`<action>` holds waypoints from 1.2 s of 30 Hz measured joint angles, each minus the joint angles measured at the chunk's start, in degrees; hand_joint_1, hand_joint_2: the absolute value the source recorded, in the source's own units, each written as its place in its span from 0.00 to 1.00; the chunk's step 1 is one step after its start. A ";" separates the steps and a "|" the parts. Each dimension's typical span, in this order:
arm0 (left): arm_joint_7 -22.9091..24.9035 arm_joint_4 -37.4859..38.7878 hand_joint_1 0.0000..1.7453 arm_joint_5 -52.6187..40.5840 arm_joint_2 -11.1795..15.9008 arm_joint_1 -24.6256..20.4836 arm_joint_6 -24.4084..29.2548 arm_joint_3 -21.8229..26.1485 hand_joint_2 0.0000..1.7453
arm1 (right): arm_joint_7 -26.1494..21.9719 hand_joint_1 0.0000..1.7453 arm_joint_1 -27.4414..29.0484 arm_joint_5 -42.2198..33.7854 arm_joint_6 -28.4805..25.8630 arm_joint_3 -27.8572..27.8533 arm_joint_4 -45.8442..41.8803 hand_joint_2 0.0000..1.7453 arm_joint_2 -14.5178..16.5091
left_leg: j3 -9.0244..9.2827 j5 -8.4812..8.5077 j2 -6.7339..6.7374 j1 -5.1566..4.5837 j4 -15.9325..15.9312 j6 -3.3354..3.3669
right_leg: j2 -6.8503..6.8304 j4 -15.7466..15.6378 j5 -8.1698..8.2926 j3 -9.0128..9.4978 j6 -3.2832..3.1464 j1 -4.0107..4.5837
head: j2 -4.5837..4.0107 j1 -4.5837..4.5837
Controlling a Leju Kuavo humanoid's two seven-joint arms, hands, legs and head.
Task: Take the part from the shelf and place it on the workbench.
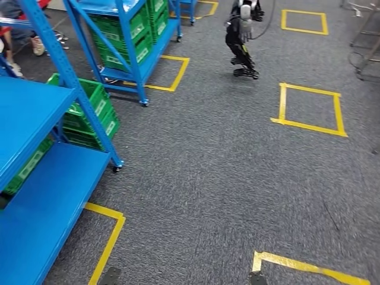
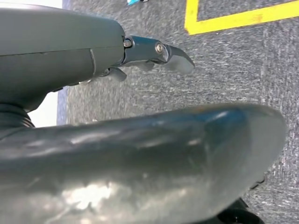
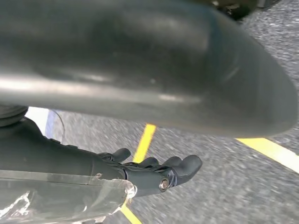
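Note:
A blue shelf (image 1: 31, 113) stands close at my left, with bare blue boards on two levels. Green crates (image 1: 89, 113) sit stacked behind its upright; I cannot tell what is in them. A second blue shelf (image 1: 134, 35) further back holds more green crates (image 1: 143, 41). My left hand (image 2: 116, 51) hangs over the grey carpet with its fingers (image 2: 173, 56) stretched out and nothing in them. My right hand (image 3: 148, 172) hangs the same way, its fingers (image 3: 183, 165) straight and holding nothing.
Yellow tape squares (image 1: 309, 107) mark the grey carpet ahead and near my feet (image 1: 107, 237). Another dark robot (image 1: 241, 41) stands at the far middle. A person's shoes (image 1: 38, 44) show behind the near shelf. Metal frame legs (image 1: 365, 35) stand at the far right.

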 joint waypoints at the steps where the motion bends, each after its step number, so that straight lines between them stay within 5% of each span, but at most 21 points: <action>1: 0.01 0.00 0.00 0.00 0.02 0.01 0.00 0.00 0.00 | 0.05 0.00 -0.07 0.01 0.03 0.01 0.02 0.00 0.01 | -0.25 0.14 -0.63 0.09 -0.02 -0.43 | 0.78 -0.97 -0.03 0.45 -0.20 -0.02 | 0.00 -0.01; 3: 0.03 0.00 0.00 0.00 0.05 0.25 0.00 0.02 0.00 | 0.13 0.00 -0.22 0.04 0.08 0.01 0.04 0.00 0.01 | -0.71 0.56 -1.74 0.38 -0.29 -1.30 | -0.08 -1.19 0.15 0.56 -1.02 0.15 | 0.00 -0.01; 4: 0.06 0.00 0.00 0.00 0.07 0.40 0.00 0.02 0.00 | 0.16 0.00 -0.28 0.06 0.09 0.00 0.04 0.00 0.01 | -0.96 0.38 -1.21 0.38 -0.07 -1.61 | -0.72 -1.36 0.33 0.58 -1.49 0.18 | 0.00 -0.08; 7: 0.11 0.00 0.00 0.00 0.07 0.29 0.00 0.02 0.00 | 0.16 0.00 -0.20 0.16 0.19 0.00 0.04 0.00 0.01 | -4.38 -3.83 3.72 0.03 6.84 -2.13 | -3.23 -1.89 0.69 0.70 -2.40 0.39 | 0.00 -0.69; 9: 0.11 0.00 0.00 0.00 0.05 0.10 -0.01 0.02 0.00 | 0.18 0.00 0.07 0.17 0.26 0.00 0.04 0.00 0.00 | -7.84 -6.89 5.27 0.01 14.07 -2.30 | -5.25 -1.91 0.61 0.66 -2.61 0.66 | 0.00 -0.84; 10: 0.12 0.00 0.00 0.00 0.05 0.15 -0.02 0.02 0.00 | 0.18 0.00 0.14 0.17 0.25 -0.01 0.04 0.00 0.00 | -8.52 -7.08 5.48 0.02 15.65 -2.30 | -6.20 -1.91 0.56 0.66 -2.67 0.74 | 0.00 -0.85; 12: 0.12 0.00 0.00 0.00 0.06 0.32 -0.07 0.02 0.00 | 0.18 0.00 0.10 0.17 0.24 -0.01 0.04 0.00 0.01 | -6.45 -4.47 6.05 -0.06 12.25 -2.10 | -7.84 -1.91 0.45 0.77 -2.65 0.82 | 0.00 -0.85; 14: 0.12 0.00 0.00 0.00 0.07 0.22 -0.09 0.02 0.00 | 0.18 0.00 0.01 0.18 0.24 -0.01 0.04 0.00 0.01 | -1.94 -1.27 8.76 -0.49 4.37 -1.61 | -9.21 -1.81 0.21 0.96 -2.34 1.03 | 0.00 -0.91; 16: 0.11 0.00 0.00 0.00 0.06 -0.04 -0.09 0.01 0.00 | 0.18 0.00 -0.02 0.18 0.25 -0.01 0.04 0.00 0.01 | 0.33 -0.41 10.77 -0.93 0.02 -0.84 | -10.41 -1.71 -0.09 1.14 -1.86 1.39 | 0.00 -0.88; 18: 0.17 0.00 0.00 0.00 0.11 0.02 -0.09 0.02 0.00 | 0.18 0.00 -0.16 0.21 0.26 0.01 0.03 0.00 0.02 | 0.27 -0.48 9.83 -1.03 -0.53 -0.03 | -11.62 -1.84 -0.27 1.43 -1.33 1.51 | 0.00 -0.78; 19: 0.22 0.00 0.00 0.01 0.14 0.18 -0.10 0.03 0.00 | 0.18 0.00 -0.27 0.26 0.26 0.03 0.03 0.00 0.02 | 0.27 -0.38 9.17 -0.92 -0.67 0.29 | -11.26 -1.67 -0.55 1.45 -0.99 1.42 | 0.00 -0.70; 21: 0.32 0.00 0.00 0.01 0.15 0.28 -0.14 0.04 0.00 | 0.19 0.00 -0.39 0.47 0.25 0.06 0.02 0.00 0.01 | 0.40 -0.09 7.86 -0.56 -0.94 0.94 | -8.35 1.35 -2.52 0.25 -0.34 1.17 | 0.00 -0.46; 23: 0.34 0.00 0.00 0.00 0.11 0.16 -0.23 0.04 0.00 | 0.32 0.00 -0.21 0.84 0.26 0.11 0.03 0.00 0.01 | 0.38 0.01 6.41 -0.40 -0.94 1.26 | -5.38 8.92 -6.10 -3.34 0.03 0.97 | 0.00 -0.13; 25: 0.36 0.00 0.00 0.00 0.14 0.21 -0.42 0.06 0.00 | 0.51 0.00 0.07 1.16 0.25 0.17 0.04 0.00 0.01 | 0.39 0.02 4.70 -0.38 -0.93 1.31 | -4.76 14.86 -7.76 -6.55 0.19 0.95 | 0.00 -0.02; 27: 0.45 0.00 0.00 0.00 0.21 0.36 -0.63 0.09 0.00 | 0.57 0.00 0.17 1.40 0.21 0.21 0.04 0.00 0.01 | 0.48 0.05 2.94 -0.28 -0.86 1.20 | -4.41 12.46 -5.07 -5.97 0.23 0.80 | 0.00 -0.02; 29: 0.55 0.00 0.00 0.00 0.26 0.35 -0.75 0.12 0.00 | 0.57 0.00 0.17 1.70 0.18 0.23 0.05 0.00 0.05 | 0.43 -0.02 1.21 -0.17 -0.55 0.75 | -1.94 4.72 -1.10 -2.57 0.40 0.24 | 0.00 0.02; 32: 0.57 0.00 0.00 0.01 0.43 0.29 -0.75 0.13 0.00 | 0.62 0.00 0.14 2.12 0.19 0.28 0.10 0.00 0.26 | -0.43 0.15 -0.98 -0.04 -0.02 -0.43 | 1.22 -0.62 0.03 -0.04 -0.22 -0.23 | 0.00 0.06; 34: 0.57 0.00 0.00 0.00 0.59 0.59 -0.74 0.13 0.00 | 0.69 0.00 0.09 2.22 0.19 0.28 0.10 0.00 0.34 | -0.88 0.32 -1.37 0.16 -0.04 -1.09 | -0.11 -0.70 0.16 0.00 -1.11 -0.08 | 0.00 0.05; 36: 0.57 0.00 0.00 0.00 0.70 0.71 -0.74 0.13 0.00 | 0.69 0.00 0.08 2.25 0.25 0.29 0.10 0.00 0.40 | -2.11 -1.39 1.30 -0.01 2.37 -1.56 | -1.70 -0.95 0.36 0.08 -1.92 -0.01 | 0.00 -0.39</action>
